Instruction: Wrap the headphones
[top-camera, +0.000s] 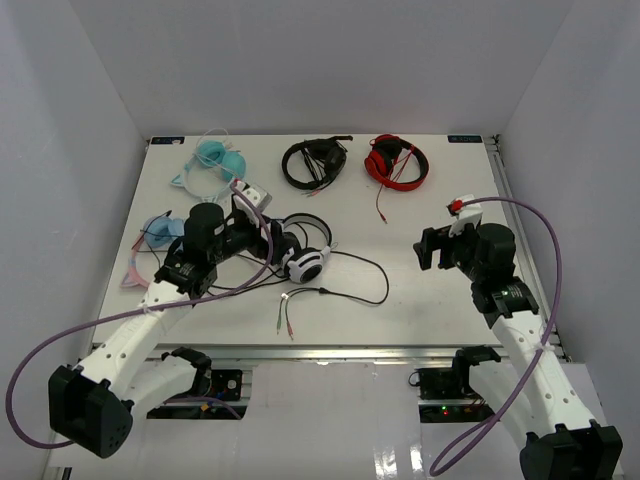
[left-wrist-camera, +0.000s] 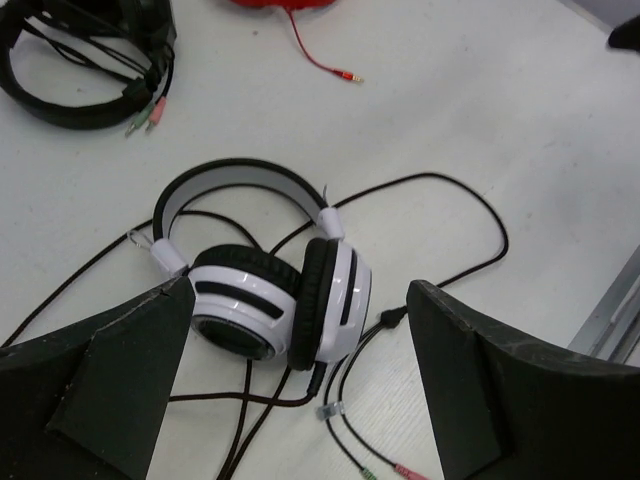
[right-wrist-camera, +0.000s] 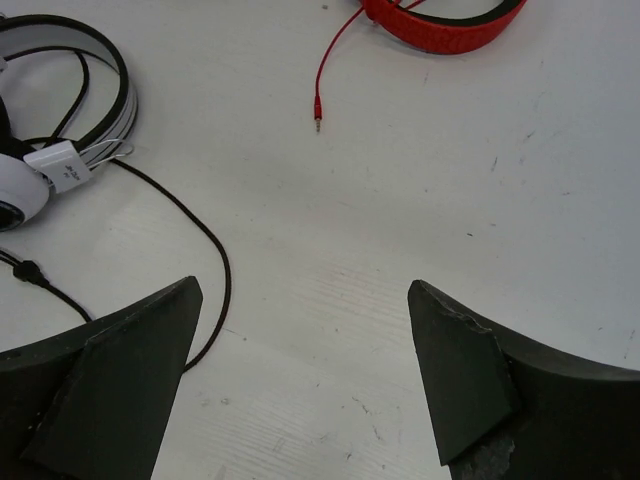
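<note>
The white-and-black headphones (top-camera: 305, 255) lie on the table left of centre, earcups folded together. Their thin black cable (top-camera: 360, 275) loops to the right and ends in split plugs (top-camera: 285, 325) near the front edge. My left gripper (top-camera: 262, 238) is open and hovers just left of and above the earcups. In the left wrist view the earcups (left-wrist-camera: 270, 300) lie between the open fingers of the left gripper (left-wrist-camera: 300, 288), with the plugs (left-wrist-camera: 400, 470) below. My right gripper (top-camera: 432, 250) is open and empty, right of the cable. The right wrist view shows the right gripper (right-wrist-camera: 305, 290), the headband (right-wrist-camera: 110, 70) and cable (right-wrist-camera: 215, 260).
Black headphones (top-camera: 313, 162) and red headphones (top-camera: 396, 160) lie at the back, the red cable plug (right-wrist-camera: 318, 120) trailing forward. Teal headphones (top-camera: 212, 160) lie at the back left, blue-and-pink ones (top-camera: 150, 240) at the left edge. The table's front edge (top-camera: 350, 345) runs below the plugs.
</note>
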